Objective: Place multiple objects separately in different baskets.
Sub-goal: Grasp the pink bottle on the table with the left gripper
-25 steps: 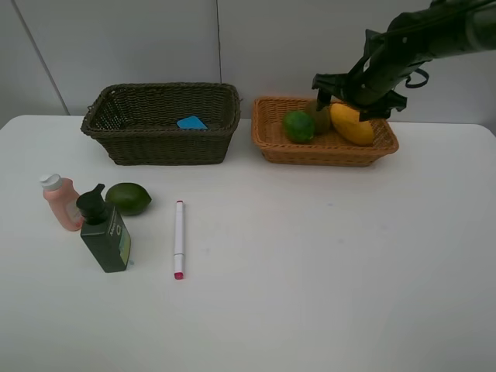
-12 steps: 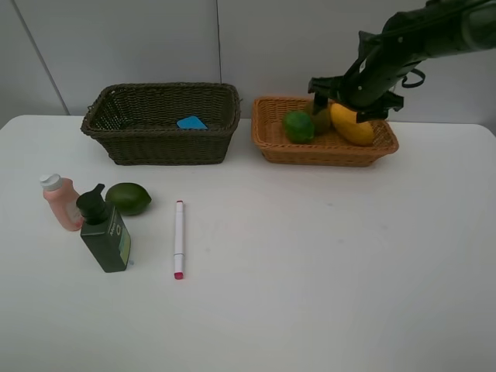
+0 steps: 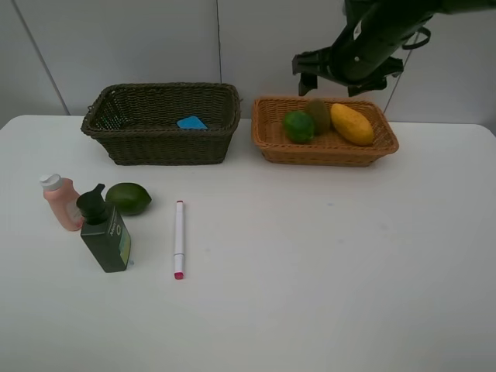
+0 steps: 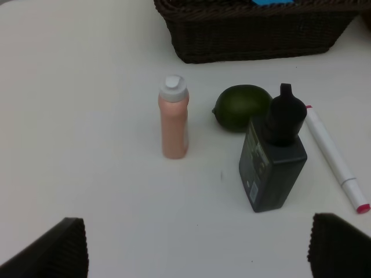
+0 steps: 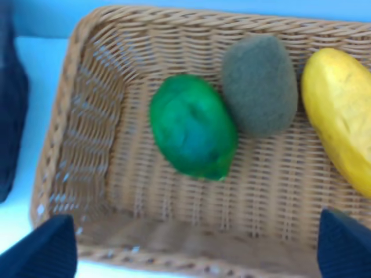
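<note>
A green fruit (image 3: 298, 125), the kiwi (image 3: 318, 115) and the mango (image 3: 351, 124) lie in the tan basket (image 3: 271, 143); the blue eraser (image 3: 191, 122) sits in the dark basket (image 3: 155, 147). The second green fruit (image 3: 128, 198), pink bottle (image 3: 60, 203), pump bottle (image 3: 105, 231) and marker (image 3: 179, 238) rest on the table (image 3: 325, 271) near the left gripper (image 4: 197, 255) — the right gripper (image 3: 341, 77) hovers above the tan basket, both spread wide and empty

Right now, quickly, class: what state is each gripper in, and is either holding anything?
Left gripper: open, holding nothing.
Right gripper: open, holding nothing, over the tan basket.
</note>
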{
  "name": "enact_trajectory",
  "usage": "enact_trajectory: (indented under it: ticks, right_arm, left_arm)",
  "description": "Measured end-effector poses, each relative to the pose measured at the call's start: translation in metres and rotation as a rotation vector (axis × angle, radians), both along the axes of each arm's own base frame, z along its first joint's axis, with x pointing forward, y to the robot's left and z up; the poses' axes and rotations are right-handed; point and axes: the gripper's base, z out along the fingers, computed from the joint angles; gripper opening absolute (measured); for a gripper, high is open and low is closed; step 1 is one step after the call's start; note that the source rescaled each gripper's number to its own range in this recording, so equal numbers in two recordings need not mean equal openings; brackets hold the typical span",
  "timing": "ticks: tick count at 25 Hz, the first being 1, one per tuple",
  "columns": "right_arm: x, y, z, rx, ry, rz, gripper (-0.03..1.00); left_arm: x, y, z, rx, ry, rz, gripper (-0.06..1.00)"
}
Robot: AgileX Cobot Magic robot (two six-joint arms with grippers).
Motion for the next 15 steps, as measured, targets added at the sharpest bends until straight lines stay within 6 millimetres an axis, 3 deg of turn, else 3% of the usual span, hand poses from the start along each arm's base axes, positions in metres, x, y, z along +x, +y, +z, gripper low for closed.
enact_trajectory:
  ticks: [5,11,15]
  right_arm:
    - [-0.037,-0.011,0.019,-0.01,0.001,0.066,1.0]
    - [-0.1,-0.032,0.049,-0.022,-0.046,0.159,1.0]
    - [-0.144,-0.048,0.058,-0.038,-0.071,0.187,1.0]
  left_arm:
    - [0.0,0.0,0.0,0.0,0.0,0.0,1.0]
    - [0.0,0.0,0.0,0.0,0.0,0.0,1.0]
    - [0.0,0.0,0.0,0.0,0.0,0.0,1.0]
